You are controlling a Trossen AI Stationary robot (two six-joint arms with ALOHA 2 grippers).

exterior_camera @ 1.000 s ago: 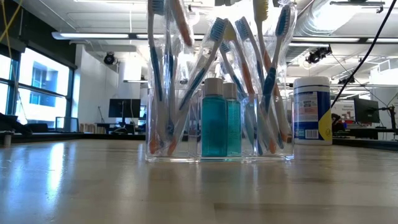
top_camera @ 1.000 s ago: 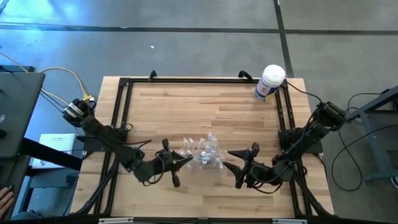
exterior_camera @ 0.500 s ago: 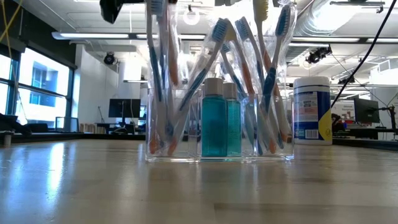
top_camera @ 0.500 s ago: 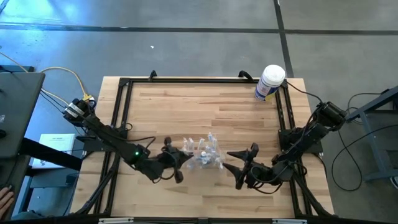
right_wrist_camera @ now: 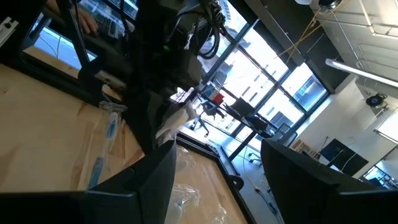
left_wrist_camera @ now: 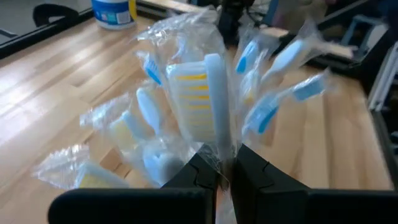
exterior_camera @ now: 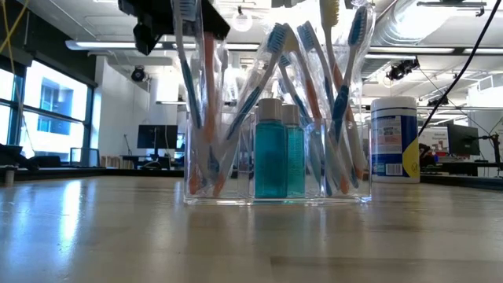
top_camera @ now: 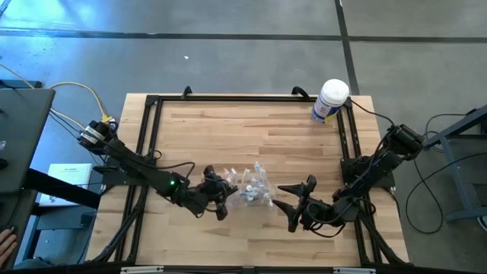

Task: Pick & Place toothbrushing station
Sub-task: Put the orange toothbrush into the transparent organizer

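The toothbrushing station [top_camera: 249,190] [exterior_camera: 275,161] is a clear plastic holder standing on its base on the wooden table. It is full of wrapped toothbrushes and two teal bottles [exterior_camera: 277,153]. My left gripper [top_camera: 218,195] [exterior_camera: 169,20] is at the station's left side, above its rim. It is shut on one wrapped toothbrush [left_wrist_camera: 199,99] with yellow bristles. My right gripper [top_camera: 288,205] [right_wrist_camera: 214,180] hangs open just right of the station and touches nothing. My left gripper pinches the wrapped toothbrush just below its head [left_wrist_camera: 220,155] between its two fingers, wrapper and all. The fingers come from the table's left, slanting a little downward. The brush stands nearly upright, head up, with its lower end [exterior_camera: 200,169] in the station's left compartment.
A white tub with a blue label [top_camera: 329,101] [exterior_camera: 394,140] stands at the table's far right corner. A black frame [top_camera: 243,97] runs along the table's edges. Bare wood lies between the station and the far edge.
My left gripper has moved toward the table's right, closer to the station, and sunk a little, tipping and rolling as it went, so it now shows in the low view. The held brush has leaned with it, its lower end staying in the station.
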